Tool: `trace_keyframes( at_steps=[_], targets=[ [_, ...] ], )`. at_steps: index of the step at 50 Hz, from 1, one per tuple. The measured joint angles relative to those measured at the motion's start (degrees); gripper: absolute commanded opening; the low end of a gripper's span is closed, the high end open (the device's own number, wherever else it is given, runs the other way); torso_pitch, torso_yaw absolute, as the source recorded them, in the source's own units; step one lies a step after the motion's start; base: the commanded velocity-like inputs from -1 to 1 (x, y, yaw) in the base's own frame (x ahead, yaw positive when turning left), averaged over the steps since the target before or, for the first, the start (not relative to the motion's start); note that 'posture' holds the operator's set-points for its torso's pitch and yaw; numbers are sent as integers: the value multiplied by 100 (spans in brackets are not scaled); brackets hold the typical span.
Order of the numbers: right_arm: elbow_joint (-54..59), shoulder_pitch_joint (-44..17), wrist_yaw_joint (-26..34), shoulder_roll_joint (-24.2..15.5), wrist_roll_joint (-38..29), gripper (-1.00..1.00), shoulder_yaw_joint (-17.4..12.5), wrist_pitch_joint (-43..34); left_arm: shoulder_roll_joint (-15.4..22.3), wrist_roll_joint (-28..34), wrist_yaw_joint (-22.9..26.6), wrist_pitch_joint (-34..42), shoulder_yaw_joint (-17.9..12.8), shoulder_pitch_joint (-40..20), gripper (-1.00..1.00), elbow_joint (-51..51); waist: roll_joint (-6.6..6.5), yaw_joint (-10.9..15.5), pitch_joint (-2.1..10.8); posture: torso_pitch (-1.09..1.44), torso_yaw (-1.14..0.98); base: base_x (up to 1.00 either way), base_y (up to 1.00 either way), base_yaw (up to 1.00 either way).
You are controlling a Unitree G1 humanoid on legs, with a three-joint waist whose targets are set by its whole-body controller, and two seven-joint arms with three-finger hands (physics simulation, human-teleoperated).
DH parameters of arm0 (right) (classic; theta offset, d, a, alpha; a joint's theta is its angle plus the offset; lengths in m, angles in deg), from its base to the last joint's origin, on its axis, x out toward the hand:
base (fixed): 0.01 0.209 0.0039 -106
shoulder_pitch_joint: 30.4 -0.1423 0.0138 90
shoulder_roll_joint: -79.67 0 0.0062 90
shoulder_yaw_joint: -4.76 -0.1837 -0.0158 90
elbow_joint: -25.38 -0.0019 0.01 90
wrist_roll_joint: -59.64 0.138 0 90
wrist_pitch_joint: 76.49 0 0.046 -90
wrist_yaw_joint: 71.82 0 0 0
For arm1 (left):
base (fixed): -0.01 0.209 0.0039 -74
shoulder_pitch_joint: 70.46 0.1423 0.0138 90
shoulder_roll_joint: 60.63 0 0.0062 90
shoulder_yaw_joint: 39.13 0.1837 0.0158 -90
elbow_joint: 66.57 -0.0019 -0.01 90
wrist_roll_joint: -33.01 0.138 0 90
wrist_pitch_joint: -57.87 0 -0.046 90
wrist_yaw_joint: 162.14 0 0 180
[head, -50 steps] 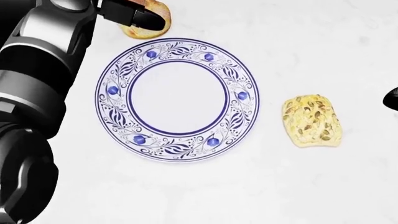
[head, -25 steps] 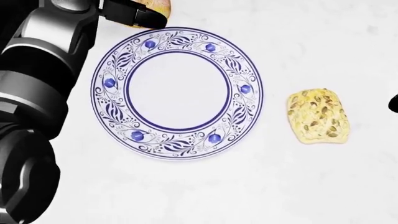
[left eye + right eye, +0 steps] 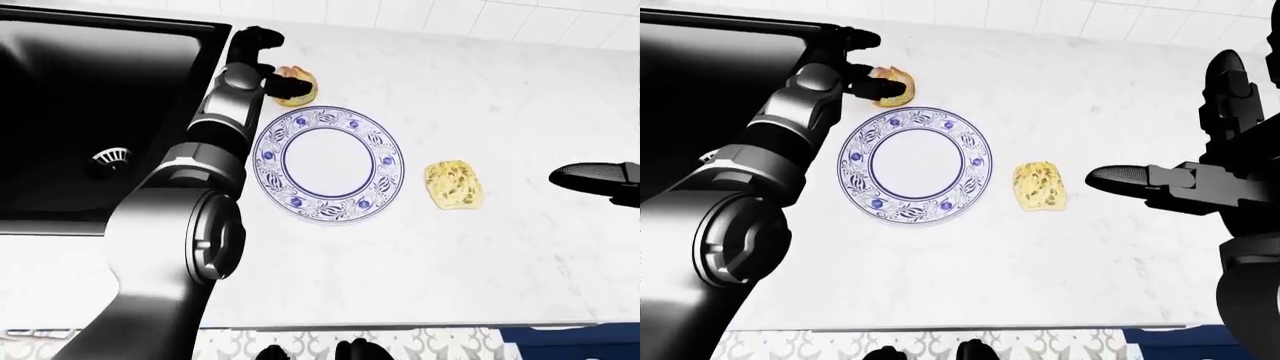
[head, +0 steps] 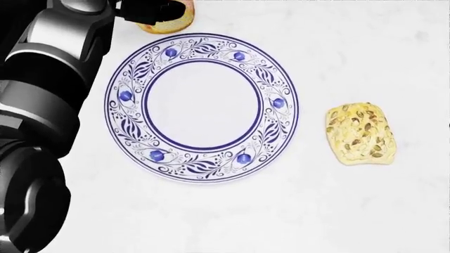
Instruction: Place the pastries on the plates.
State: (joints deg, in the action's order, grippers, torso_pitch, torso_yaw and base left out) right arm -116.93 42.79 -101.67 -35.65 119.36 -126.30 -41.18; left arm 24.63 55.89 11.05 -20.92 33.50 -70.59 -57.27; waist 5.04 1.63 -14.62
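- White marbled tabletop point(image 3: 420, 277) carries everything, with a black sink point(image 3: 90, 112) sunk into it at the left of the left-eye view and pale wall tiles along the top.
- Left robot hand point(image 3: 868, 81) reaches to the round pastry point(image 3: 894, 91) just beyond the plate's top-left rim; its dark fingers lie against the pastry, but whether they grip it I cannot tell.
- Blue-patterned plate point(image 4: 202, 108) sits bare in the middle, nothing on it yet.
- Seeded pastry point(image 4: 361, 134) lies on the tabletop just right of the plate, apart from its rim.
- Right robot hand point(image 3: 1160, 180) hovers near that seeded pastry, fingers spread wide and holding nothing.
- Step in hand, as I judge it: securing the round pastry; next it must be lifted over the rim onto the plate's centre.
- Compared with a second ago, the head view's whole picture has shifted slightly, so the camera moved; the round pastry now shows less at the top edge.
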Motion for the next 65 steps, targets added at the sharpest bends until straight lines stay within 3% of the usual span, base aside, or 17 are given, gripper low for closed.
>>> trace_keyframes(
  at_steps=[10,22,24,34,42,65],
  targets=[
    [-28,32,13,35,-27,100,-10,-2,-39,93,-46,-66,76,39,20,13,-6,1,25,36,0,0,0,0],
    [-120,203,-3,24,138,100,-274,-6,-96,526,-86,-301,285,96,22,41,1,-4,70,36,0,0,0,0],
    [-141,243,-3,29,160,100,-298,4,-106,629,-106,-355,322,109,19,49,1,-6,79,36,0,0,0,0],
    [-193,391,0,34,234,100,-452,41,-105,888,-219,-452,280,125,-37,68,2,-28,92,36,0,0,0,0],
    [-185,393,10,40,231,100,-427,45,-96,827,-284,-447,192,120,-58,73,-5,-26,93,36,0,0,0,0],
    [-190,380,-79,-36,343,100,-449,40,122,502,-753,-462,68,-96,-76,-48,3,-26,-26,36,0,0,0,0]
  ],
)
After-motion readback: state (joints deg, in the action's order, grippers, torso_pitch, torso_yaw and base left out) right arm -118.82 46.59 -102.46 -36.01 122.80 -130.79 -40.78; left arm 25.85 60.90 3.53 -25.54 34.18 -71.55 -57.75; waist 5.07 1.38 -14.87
